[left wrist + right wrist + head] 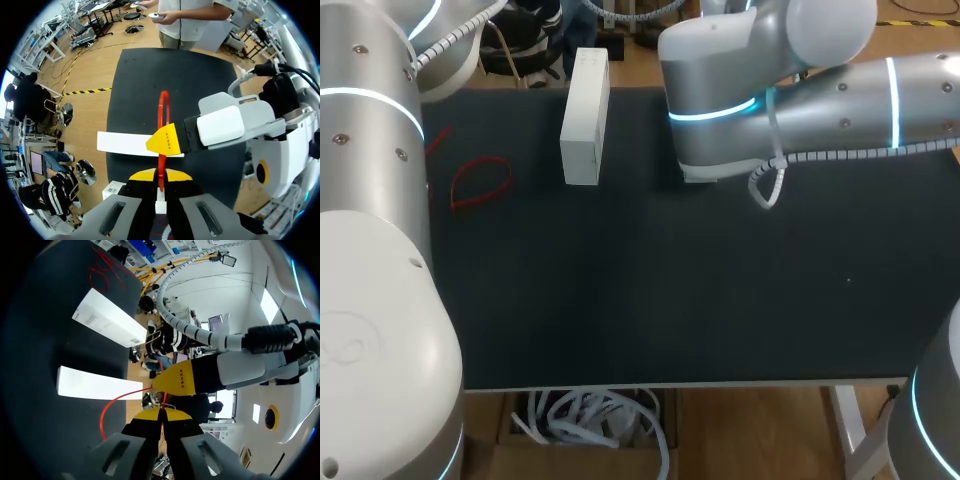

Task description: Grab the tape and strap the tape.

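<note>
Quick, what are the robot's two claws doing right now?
Left gripper: shut on the red tape.
Right gripper: shut on the red tape too.

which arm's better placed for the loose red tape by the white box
Likely left: loose red tape lies on left arm's side, white box between it and right arm.

head: above-behind, looking down | wrists: close, facing outward | shared: black table
</note>
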### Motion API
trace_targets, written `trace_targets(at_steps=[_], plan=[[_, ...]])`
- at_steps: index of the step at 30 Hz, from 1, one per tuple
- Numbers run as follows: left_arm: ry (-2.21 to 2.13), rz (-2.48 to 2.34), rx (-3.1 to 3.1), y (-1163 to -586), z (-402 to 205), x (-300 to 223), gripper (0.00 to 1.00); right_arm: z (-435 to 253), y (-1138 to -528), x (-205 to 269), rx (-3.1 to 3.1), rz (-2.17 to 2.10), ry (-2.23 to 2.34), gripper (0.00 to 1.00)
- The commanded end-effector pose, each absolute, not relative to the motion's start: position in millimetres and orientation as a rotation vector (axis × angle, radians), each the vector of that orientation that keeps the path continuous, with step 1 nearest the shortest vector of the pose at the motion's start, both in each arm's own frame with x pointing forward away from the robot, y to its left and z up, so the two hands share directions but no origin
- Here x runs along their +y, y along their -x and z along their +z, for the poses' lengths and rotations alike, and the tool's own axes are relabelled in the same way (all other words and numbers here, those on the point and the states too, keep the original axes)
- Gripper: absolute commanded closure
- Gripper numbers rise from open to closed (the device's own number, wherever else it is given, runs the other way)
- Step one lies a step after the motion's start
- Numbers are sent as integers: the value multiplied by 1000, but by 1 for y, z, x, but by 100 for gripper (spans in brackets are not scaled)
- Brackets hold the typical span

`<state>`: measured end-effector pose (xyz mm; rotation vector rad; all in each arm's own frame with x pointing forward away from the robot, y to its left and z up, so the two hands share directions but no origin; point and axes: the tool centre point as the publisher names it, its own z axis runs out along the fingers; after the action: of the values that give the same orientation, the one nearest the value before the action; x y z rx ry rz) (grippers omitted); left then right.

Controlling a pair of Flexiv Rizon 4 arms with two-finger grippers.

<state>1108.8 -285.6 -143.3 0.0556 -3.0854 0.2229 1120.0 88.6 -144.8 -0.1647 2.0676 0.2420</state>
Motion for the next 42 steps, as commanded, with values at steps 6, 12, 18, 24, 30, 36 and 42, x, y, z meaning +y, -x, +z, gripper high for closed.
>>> trace_targets(at_steps=[6, 12, 18, 24, 30, 36, 42], plan=[[-56, 215, -3081, -1110, -142, -287, 100, -142, -1121, 89, 2069, 255, 178, 100], [-56, 215, -3081, -1110, -142, -287, 100, -142, -1121, 91, 2066, 266, 182, 100], [-56, 215, -3081, -1110, -142, -287, 100, -141, -1122, 94, 2063, 276, 192, 100], [-56, 215, -3081, -1110, -142, -287, 100, -140, -1120, 96, 2063, 286, 202, 100], [-56, 215, -3081, -1110, -142, -287, 100, -142, -1118, 98, 2069, 296, 212, 100], [-56, 215, -3081, -1110, -142, -287, 100, -143, -1117, 99, 2074, 327, 223, 100], [-56, 215, -3081, -1110, -142, -287, 100, -144, -1116, 102, 2075, 345, 230, 100]])
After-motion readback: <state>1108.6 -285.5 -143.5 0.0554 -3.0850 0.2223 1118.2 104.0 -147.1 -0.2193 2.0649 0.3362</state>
